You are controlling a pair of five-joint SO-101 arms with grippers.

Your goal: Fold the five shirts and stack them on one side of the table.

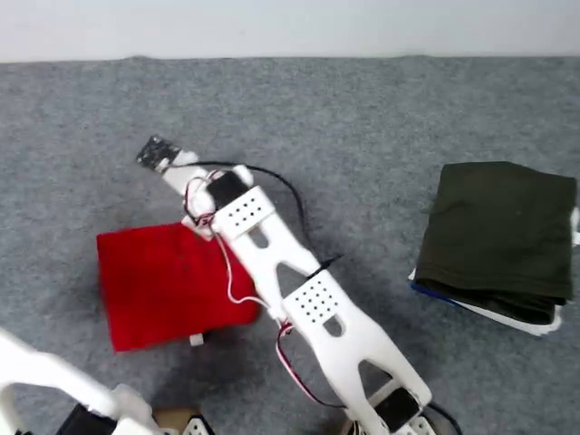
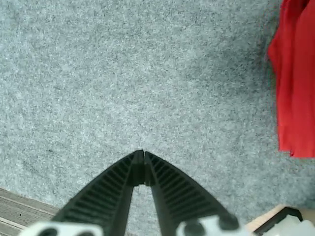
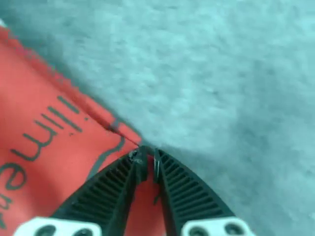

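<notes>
Pinching the red shirt (image 1: 168,281), seemingly, is right gripper (image 3: 146,157); left gripper (image 2: 143,156) is closed empty

One folded shirt (image 1: 168,285) lies well left of the stack (image 1: 498,240).

A red shirt (image 1: 154,285) with dark lettering (image 3: 44,142), a plain dark green shirt (image 1: 498,227), white arm (image 1: 308,290), speckled grey table (image 1: 362,118).

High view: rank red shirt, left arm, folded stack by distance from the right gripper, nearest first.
1. red shirt: pinched by the right gripper, centre-left.
2. left arm: bottom-left corner of the view.
3. folded stack: right edge, farthest.
</notes>
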